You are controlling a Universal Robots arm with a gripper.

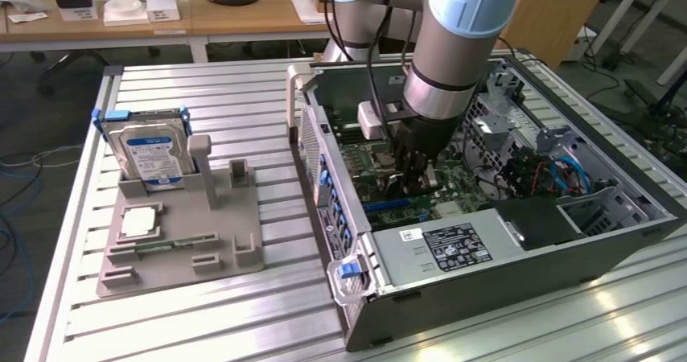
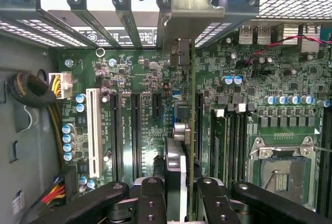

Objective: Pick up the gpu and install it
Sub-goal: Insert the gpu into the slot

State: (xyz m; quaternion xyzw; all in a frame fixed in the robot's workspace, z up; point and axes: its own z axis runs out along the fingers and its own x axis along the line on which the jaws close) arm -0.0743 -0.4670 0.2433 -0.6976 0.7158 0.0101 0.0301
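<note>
One grey-and-blue robot arm [image 1: 456, 48] is reaching down into one open dark grey computer case [image 1: 516, 273], which is lying on its side on a ribbed aluminium table [image 1: 247, 104]. Its one black gripper [image 1: 413, 181] is hanging just over the green motherboard [image 1: 371, 149], near the middle of the case. In the wrist view the gripper [image 2: 181, 185] is showing two black fingers [image 2: 150, 198], and they are pressing together on the one gpu [image 2: 190, 125], a thin dark circuit card seen edge-on. The card is standing upright over the motherboard's row of slots, with its one grey metal bracket [image 2: 207, 11] lying against the case's slotted rear wall. Whether its lower edge is sitting in a slot cannot be told. Beside the card, one long white expansion slot [image 2: 93, 130] and three black ones are lying parallel to it, and one square silver processor socket [image 2: 282, 175] is sitting on its other side. In the exterior view, one grey power supply box with a black label [image 1: 451, 245] is sitting at six o'clock from the gripper. At nine o'clock from the case, well apart from it, one grey plastic fixture [image 1: 215, 233] is holding one silver hard drive with a blue-and-white label [image 1: 150, 153] upright and one narrow green memory stick [image 1: 161, 244] lying flat
</note>
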